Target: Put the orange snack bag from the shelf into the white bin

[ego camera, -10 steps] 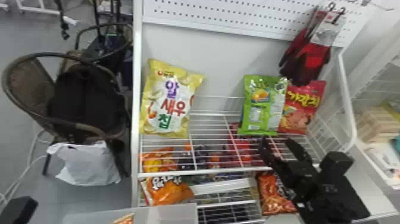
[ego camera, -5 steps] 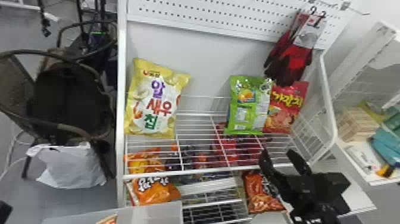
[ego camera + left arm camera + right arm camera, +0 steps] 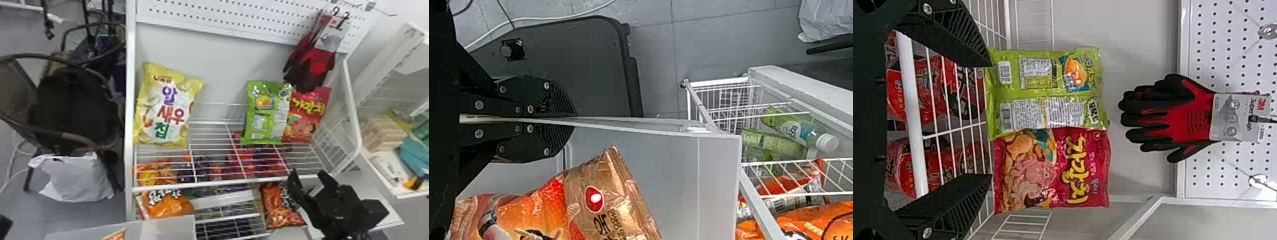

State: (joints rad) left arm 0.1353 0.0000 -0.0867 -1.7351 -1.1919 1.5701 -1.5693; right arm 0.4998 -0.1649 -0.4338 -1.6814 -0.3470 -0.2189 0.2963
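Note:
Behind the white bin [image 3: 169, 228], an orange snack bag [image 3: 167, 204] lies on the lower shelf at left; another orange bag [image 3: 281, 207] is at right. Near the upper shelf's front edge, my right gripper [image 3: 308, 174] is open above the right-hand bag. In the right wrist view the fingers of my right gripper [image 3: 992, 120] stand apart with nothing between them. The left wrist view has my left gripper [image 3: 571, 120] shut on the rim of the bin [image 3: 719, 175]. An orange-brown bag [image 3: 529, 212] lies inside that bin, and an orange bag [image 3: 824, 220] on the shelf beyond.
On the wire shelf [image 3: 210, 184] stand a yellow bag [image 3: 166, 111], a green bag [image 3: 266, 111] and a red bag [image 3: 308, 118]. Gloves [image 3: 311, 63] hang above. A chair [image 3: 70, 134] is at left, another shelf unit [image 3: 395, 191] at right. Bottles [image 3: 799, 130] lie in a basket.
The head view has shifted, so the shelf sits farther left in it. My right gripper has moved rightward and lower relative to the green bag. Its fingers remain apart.

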